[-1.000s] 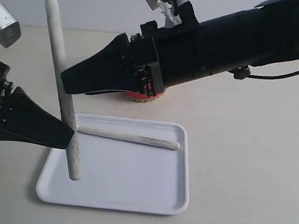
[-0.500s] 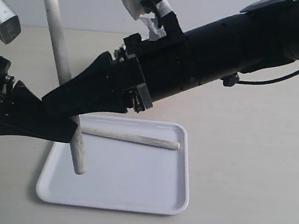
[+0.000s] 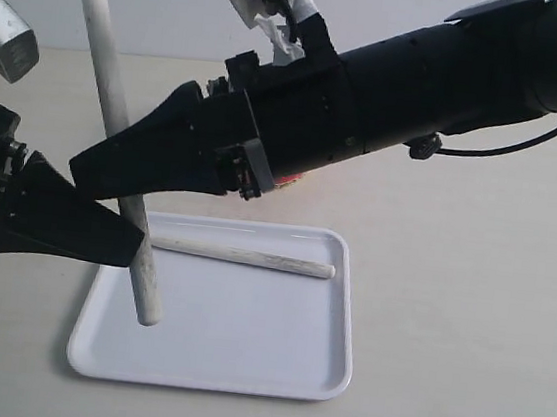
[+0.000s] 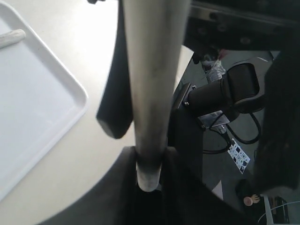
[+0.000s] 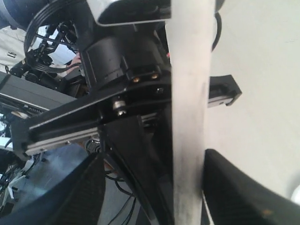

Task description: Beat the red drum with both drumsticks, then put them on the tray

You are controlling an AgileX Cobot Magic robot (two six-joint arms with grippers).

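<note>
Drumsticks are split up right now. From the outside camera, the upright drumstick (image 3: pixel 101 42) stands tilted, rounded tip up top, with its butt end down over the near-left part of the tray (image 3: pixel 208 382); can't tell if it actually touches the tray floor. The left gripper (image 3: pixel 134 242) is clamped on its lower part. The lying drumstick (image 3: pixel 243 256) rests flat inside the tray along the far side, nobody holding it. The right gripper (image 3: pixel 97 170) reaches way across from the right and sits at the upright drumstick, just above the left one. The drum (image 3: pixel 290 179) is only a red sliver behind that arm, past the tray.

Left wrist camera: upright drumstick (image 4: pixel 150 70) runs straight out of the left gripper (image 4: pixel 150 164), pinched tight between both fingers. A tray (image 4: pixel 79 93) corner shows, plus the end of the lying drumstick (image 4: pixel 9 38).

Right wrist camera: the upright drumstick (image 5: pixel 190 117) passes between the fingers of the right gripper (image 5: pixel 154 157), which are spread wide, one finger close beside it and the other clearly apart. Not squeezing it.
</note>
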